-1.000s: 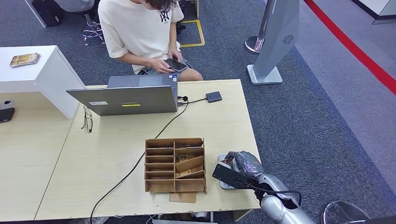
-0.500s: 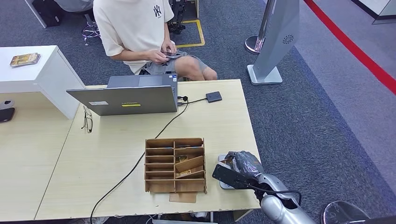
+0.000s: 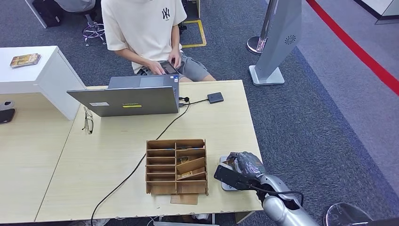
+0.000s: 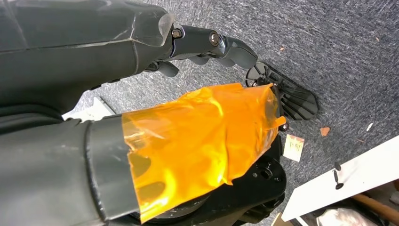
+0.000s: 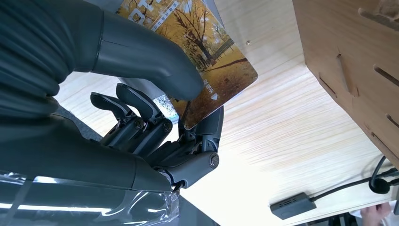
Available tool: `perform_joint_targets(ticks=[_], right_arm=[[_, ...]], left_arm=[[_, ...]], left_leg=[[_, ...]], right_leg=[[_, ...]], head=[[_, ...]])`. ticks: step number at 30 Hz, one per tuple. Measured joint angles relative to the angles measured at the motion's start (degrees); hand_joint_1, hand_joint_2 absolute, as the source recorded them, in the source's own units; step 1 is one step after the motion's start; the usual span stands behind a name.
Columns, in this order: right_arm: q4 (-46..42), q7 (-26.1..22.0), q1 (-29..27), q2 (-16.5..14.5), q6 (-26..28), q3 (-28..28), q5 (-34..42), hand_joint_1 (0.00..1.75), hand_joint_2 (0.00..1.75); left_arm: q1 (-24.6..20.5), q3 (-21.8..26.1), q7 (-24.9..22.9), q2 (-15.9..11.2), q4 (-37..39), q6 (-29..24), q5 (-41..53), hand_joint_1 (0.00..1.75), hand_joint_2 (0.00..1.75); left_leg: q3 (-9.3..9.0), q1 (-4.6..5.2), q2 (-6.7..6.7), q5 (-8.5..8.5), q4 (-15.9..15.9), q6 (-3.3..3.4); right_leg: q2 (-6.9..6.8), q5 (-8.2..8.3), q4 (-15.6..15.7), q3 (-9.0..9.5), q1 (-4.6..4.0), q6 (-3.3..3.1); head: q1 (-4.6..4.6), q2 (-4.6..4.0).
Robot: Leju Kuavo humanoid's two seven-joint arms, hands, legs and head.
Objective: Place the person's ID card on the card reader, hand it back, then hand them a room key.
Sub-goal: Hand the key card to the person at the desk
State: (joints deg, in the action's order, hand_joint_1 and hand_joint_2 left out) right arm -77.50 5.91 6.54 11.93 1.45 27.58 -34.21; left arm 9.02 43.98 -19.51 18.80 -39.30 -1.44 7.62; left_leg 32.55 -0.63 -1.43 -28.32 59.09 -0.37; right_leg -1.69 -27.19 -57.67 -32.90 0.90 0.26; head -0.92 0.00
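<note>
My right hand (image 3: 245, 165) rests at the table's near right edge, just right of the wooden compartment box (image 3: 176, 165). Its thumb (image 5: 155, 61) and fingers pinch a card with an autumn-tree picture (image 5: 207, 44), held low over the tabletop; a corner of the card (image 3: 229, 163) peeks out by a pale grey pad (image 3: 226, 187) under the hand. A small dark card reader (image 3: 215, 97) lies at the table's far side, wired to the laptop (image 3: 127, 96). My left hand (image 4: 197, 141) hangs over the carpet, thumb wrapped in orange tape, holding nothing.
A person (image 3: 141, 33) sits behind the table, both hands on a phone (image 3: 168, 67). Glasses (image 3: 88, 121) lie left of the laptop and a black cable (image 3: 141, 162) crosses the tabletop. A white cabinet (image 3: 42, 70) stands at left, a grey floor stand (image 3: 277, 42) at right.
The person has shifted on the seat and now holds the phone low over their lap, behind the laptop. My right hand and the card have not moved.
</note>
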Motion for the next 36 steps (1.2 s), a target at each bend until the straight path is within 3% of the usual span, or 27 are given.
perform_joint_targets(ticks=[36], right_arm=[[2.75,-1.97,2.28,-0.27,-0.73,0.4,0.21,1.75,1.75]], left_arm=[[0.85,-2.81,-1.08,-0.04,-1.08,-1.69,-4.53,0.0,0.0]], left_leg=[[0.01,0.0,0.0,0.0,0.0,0.0]], right_leg=[[0.0,0.0,0.0,0.02,0.0,0.0]], head=[[0.0,0.0]])
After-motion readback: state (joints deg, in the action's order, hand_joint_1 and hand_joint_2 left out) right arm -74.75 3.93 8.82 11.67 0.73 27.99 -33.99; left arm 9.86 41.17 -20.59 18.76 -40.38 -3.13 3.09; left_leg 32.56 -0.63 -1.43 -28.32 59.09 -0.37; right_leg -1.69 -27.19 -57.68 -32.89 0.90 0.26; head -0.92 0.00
